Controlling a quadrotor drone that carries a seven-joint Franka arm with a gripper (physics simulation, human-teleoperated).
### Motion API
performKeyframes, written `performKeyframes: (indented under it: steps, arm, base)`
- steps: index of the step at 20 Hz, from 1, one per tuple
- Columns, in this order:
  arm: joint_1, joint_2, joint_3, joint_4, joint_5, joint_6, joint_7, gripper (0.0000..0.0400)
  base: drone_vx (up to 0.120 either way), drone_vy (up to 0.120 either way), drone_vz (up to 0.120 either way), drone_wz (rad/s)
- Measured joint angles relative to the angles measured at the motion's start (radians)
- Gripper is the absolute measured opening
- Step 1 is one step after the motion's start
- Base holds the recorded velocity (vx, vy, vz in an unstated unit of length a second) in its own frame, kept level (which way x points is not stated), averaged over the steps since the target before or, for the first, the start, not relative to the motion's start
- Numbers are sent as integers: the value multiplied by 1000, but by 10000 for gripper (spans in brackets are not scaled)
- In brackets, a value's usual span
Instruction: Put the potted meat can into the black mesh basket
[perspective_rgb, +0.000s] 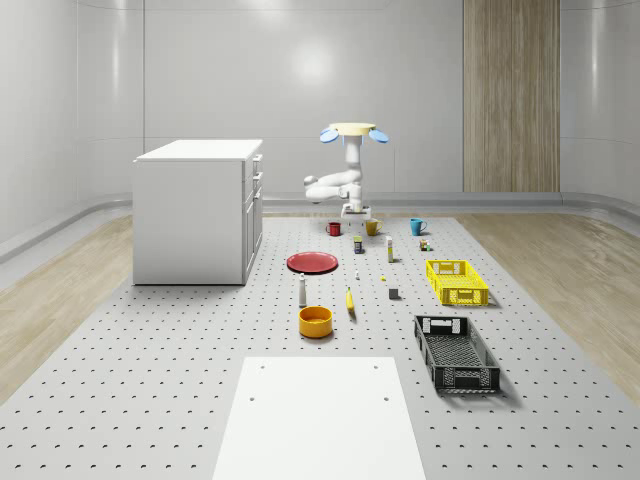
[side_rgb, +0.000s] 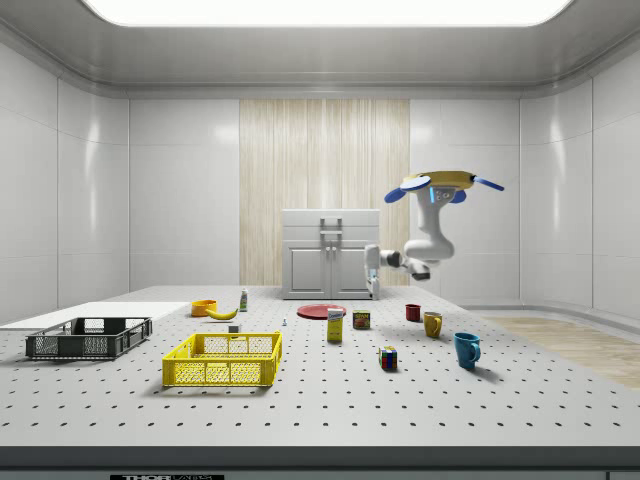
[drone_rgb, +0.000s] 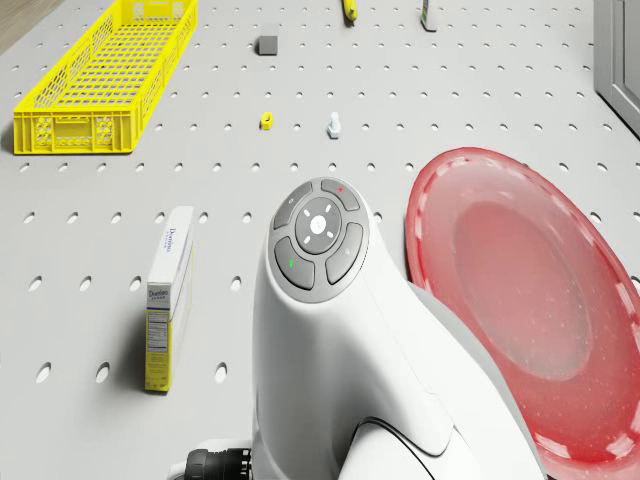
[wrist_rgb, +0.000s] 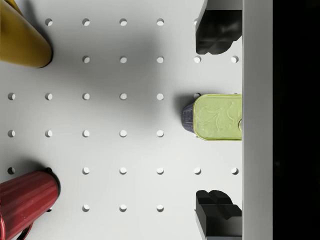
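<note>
**Operator A:** I see pale glossy walls with rounded corners and one wood-grain panel on the far wall.

**Operator B:** Confirmed. I read a grey perforated platform flanked by wooden flooring, a white cabinet with drawers, and a bright ceiling light panel.

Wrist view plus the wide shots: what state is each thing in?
claw: open, above the can, holding nothing.
potted meat can: upright on the table, ungrasped.
black mesh basket: upright, empty.
yellow basket: upright, empty.
cabinet: drawers shut.
drone: hovering above the table.
</note>
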Motion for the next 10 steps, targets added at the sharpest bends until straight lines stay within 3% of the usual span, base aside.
performKeyframes:
  steps: [4,8,10]
  arm:
    - [-4,-16,4,1,7,15,4,400]
    - [-9,-31,7,2,15,29,8,400]
    - [-10,-39,2,3,12,39,9,400]
  base:
    - [120,0,-120,0]
    - [110,0,0,0]
    - [0,0,0,0]
